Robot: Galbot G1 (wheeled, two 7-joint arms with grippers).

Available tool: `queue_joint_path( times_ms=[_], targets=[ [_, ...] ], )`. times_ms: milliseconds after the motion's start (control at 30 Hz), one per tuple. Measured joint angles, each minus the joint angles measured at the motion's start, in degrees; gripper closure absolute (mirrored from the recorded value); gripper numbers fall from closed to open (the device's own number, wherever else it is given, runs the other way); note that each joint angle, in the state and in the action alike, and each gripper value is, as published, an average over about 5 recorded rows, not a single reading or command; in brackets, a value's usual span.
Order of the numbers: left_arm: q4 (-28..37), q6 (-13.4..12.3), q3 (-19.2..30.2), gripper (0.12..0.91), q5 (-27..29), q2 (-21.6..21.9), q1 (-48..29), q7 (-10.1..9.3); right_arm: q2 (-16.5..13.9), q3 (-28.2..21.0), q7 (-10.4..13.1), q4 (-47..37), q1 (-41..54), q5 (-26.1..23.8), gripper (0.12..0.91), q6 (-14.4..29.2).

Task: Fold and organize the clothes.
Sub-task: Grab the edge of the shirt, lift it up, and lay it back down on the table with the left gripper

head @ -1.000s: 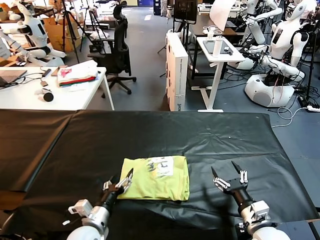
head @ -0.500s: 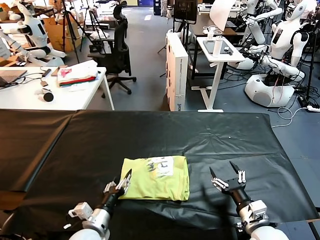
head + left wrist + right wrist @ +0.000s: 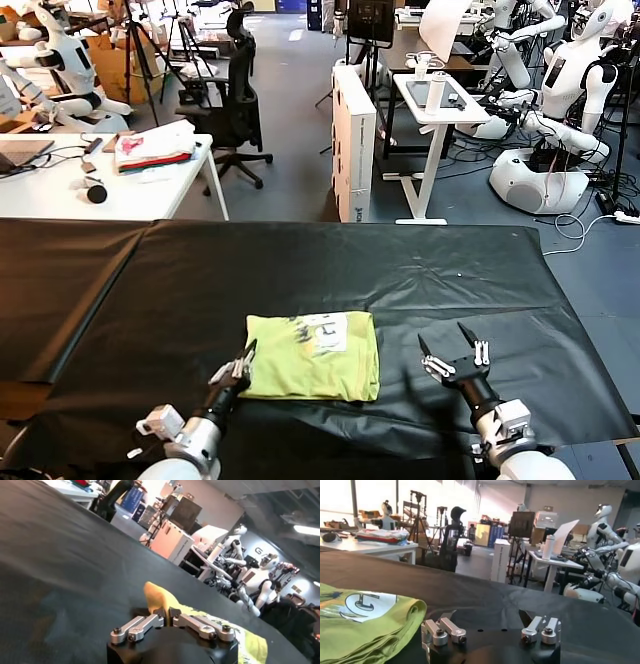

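**Folded lime shirt between two low grippers**

Here, a folded T-shirt (image 3: pixel 313 355) lying flat on the black table cover (image 3: pixel 300 270), lime yellow-green, white printed graphic (image 3: pixel 324 331) facing up near its far edge. Just beside its near left corner, the left gripper (image 3: pixel 244 362), low over the cloth, fingers pinched together at the tips with the shirt's corner rising right beyond them in the left wrist view (image 3: pixel 167 612). Hard to tell whether any fabric sits between those tips or merely behind them.

Off to the other side of the shirt, the right gripper (image 3: pixel 450 347), apart from the fabric, hovering near the cover with fingers spread wide and nothing between them. In the right wrist view, the same spread fingers (image 3: pixel 490 625) with the shirt's folded edge (image 3: pixel 367 625) stacked in soft layers to one side, graphic showing on top.

Beyond both grippers, past the far edge of the cover: a white desk (image 3: pixel 100 180) bearing a white-and-pink fabric pile (image 3: pixel 155 145), a black office chair (image 3: pixel 232 95), a white standing table (image 3: pixel 435 110), and several white robots (image 3: pixel 560 110) parked on the floor.
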Motion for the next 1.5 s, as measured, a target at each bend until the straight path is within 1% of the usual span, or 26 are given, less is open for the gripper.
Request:
queue_joint_path(
  times_ms=[167, 300, 433, 600, 767, 900, 967, 1033, 1100, 1167, 1267, 1333, 1400, 1500],
  targets=[
    [-0.08, 0.1, -1.76, 0.843, 0.97, 1.82, -0.59, -0.32, 0.37, -0.2, 0.15, -0.5, 0.43, -0.51, 0.118, 0.1],
    [0.56, 0.17, -4.32, 0.843, 1.54, 4.93, -0.75, -0.46, 0.68, -0.83, 0.22, -1.08, 0.94, -1.02, 0.118, 0.15],
    [1.13, 0.75, -8.31, 0.843, -0.94, 8.9, -0.63, -0.55, 0.86, -1.69, 0.31, -1.63, 1.73, -1.35, 0.118, 0.14],
    [0.97, 2.53, -14.58, 0.843, -4.83, 13.85, -0.18, -1.09, 0.9, -2.51, 0.43, -2.14, 2.63, -1.49, 0.118, 0.09],
    [0.11, 4.62, -21.29, 0.843, -7.81, 18.16, 0.09, -2.72, 1.28, -2.96, 0.5, -2.71, 2.87, -1.61, 0.118, 0.18],
    [-1.54, 6.22, -25.99, 0.843, -10.17, 20.64, -0.34, -4.08, 1.85, -3.29, 0.55, -3.04, 2.83, -1.93, 0.118, 0.32],
    [-2.97, 7.47, -27.3, 0.843, -11.38, 21.13, -0.75, -5.3, 2.11, -3.43, 0.6, -3.1, 2.77, -2.17, 0.118, 0.33],
    [-4.96, 8.94, -27.65, 0.843, -12.27, 21.03, -1.35, -7.02, 2.33, -3.51, 0.64, -3.12, 2.65, -2.49, 0.118, 0.33],
    [-7.35, 10.41, -26.88, 0.843, -12.51, 20.44, -2.11, -8.95, 2.59, -3.52, 0.66, -3.1, 2.41, -2.93, 0.118, 0.33],
    [-9.92, 12.07, -24.64, 0.843, -12.19, 19.26, -2.91, -10.88, 2.89, -3.34, 0.68, -2.94, 2.01, -3.38, 0.118, 0.31],
    [-13.44, 14.75, -18.72, 0.843, -12.14, 16.22, -4.02, -13.77, 3.24, -2.6, 0.71, -2.61, 1.19, -3.85, 0.118, 0.29],
    [-15.16, 15.75, -13.81, 0.843, -11.73, 13.52, -4.82, -15.18, 3.42, -2.07, 0.74, -2.5, 0.6, -4.16, 0.118, 0.3],
    [-15.94, 15.83, -8.53, 0.843, -10.51, 10.47, -5.75, -15.8, 3.7, -1.75, 0.79, -2.39, 0.07, -4.55, 0.118, 0.27],
    [-14.86, 15.23, -0.2, 0.843, -8.99, 5.1, -7.41, -15.93, 4.19, -1.7, 0.89, -2.2, -0.41, -5.26, 0.118, 0.16]
  ],
)
